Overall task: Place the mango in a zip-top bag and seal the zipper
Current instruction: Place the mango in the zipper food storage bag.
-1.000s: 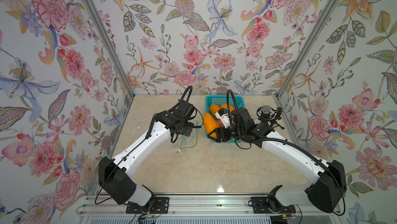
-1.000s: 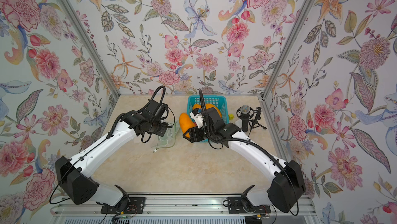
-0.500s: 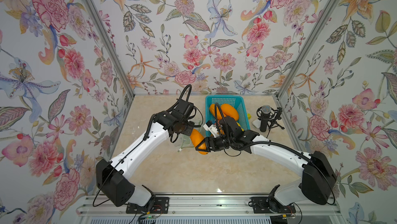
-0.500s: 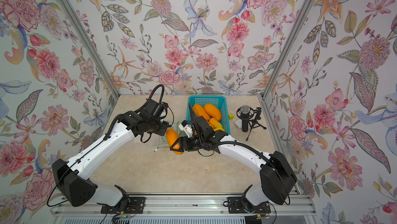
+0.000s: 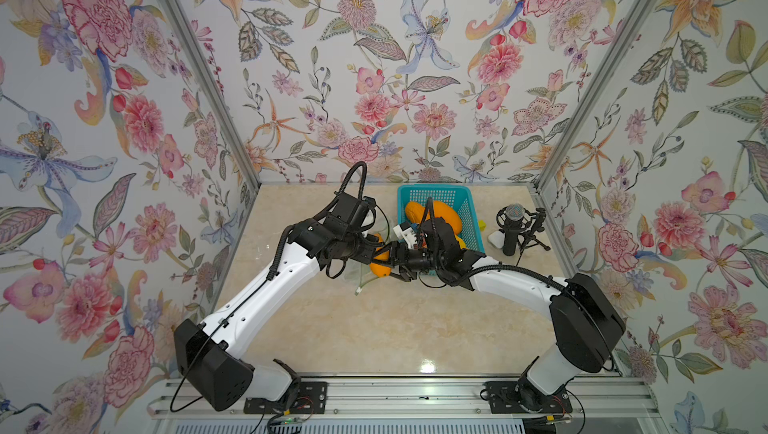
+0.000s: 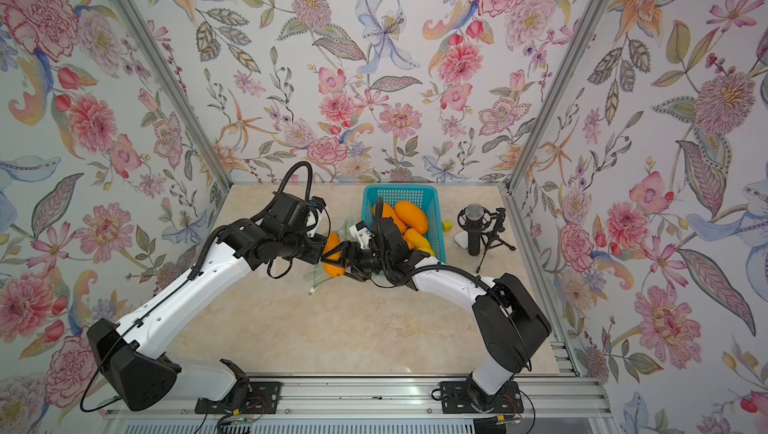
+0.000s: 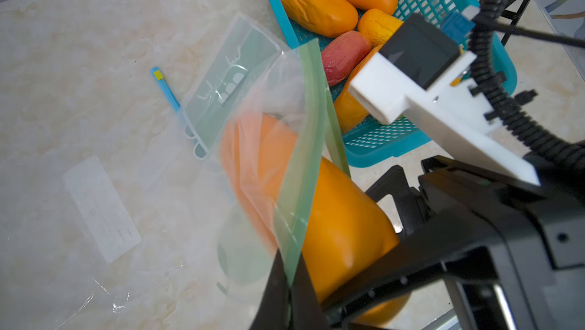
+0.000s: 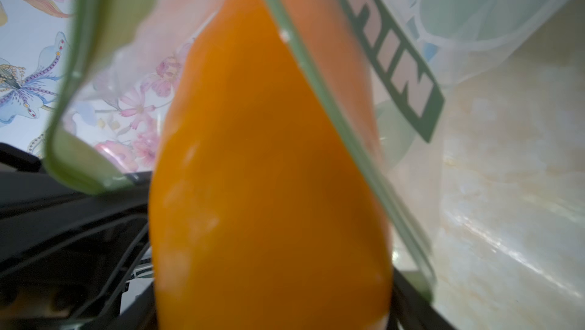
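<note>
1. The mango point(image 7: 342, 227) sits near the middle of the scene, just left of the basket's near left corner. We see one end of it pushed in through the mouth of the zip-top bag point(image 7: 304, 141) and veiled by the film, while the other end is bare outside.
2. In the right wrist view the mango point(image 8: 269, 186) fills the frame, and the bag's green zipper band crosses in front of it.
3. The right end effector point(image 6: 341, 262) reaches in from the right and pinches the mango's bare end between spread black fingers, one on each side of the fruit.
4. The left end effector point(image 7: 288, 293) comes from the left with its fingers pressed together on the green zipper edge, lifting that side of the mouth.
5. The rest of the bag trails down onto the surface point(image 5: 374, 328), clear and crumpled, with a white label panel lying flat on the marble.
6. The mango is held clear of the surface.
7. In both top views the two black wrists meet over the fruit, and the white arms run back to the near rail.
8. The teal basket point(image 5: 434, 187) stands at the far side and holds several other mangoes point(image 5: 440, 213); the left wrist view also shows one reddish fruit point(image 7: 345, 56) among them.
9. A microphone point(image 5: 513, 224) on a small tripod stands right of the basket.
10. Floral walls point(image 5: 374, 57) close in the left, far and right sides.
</note>
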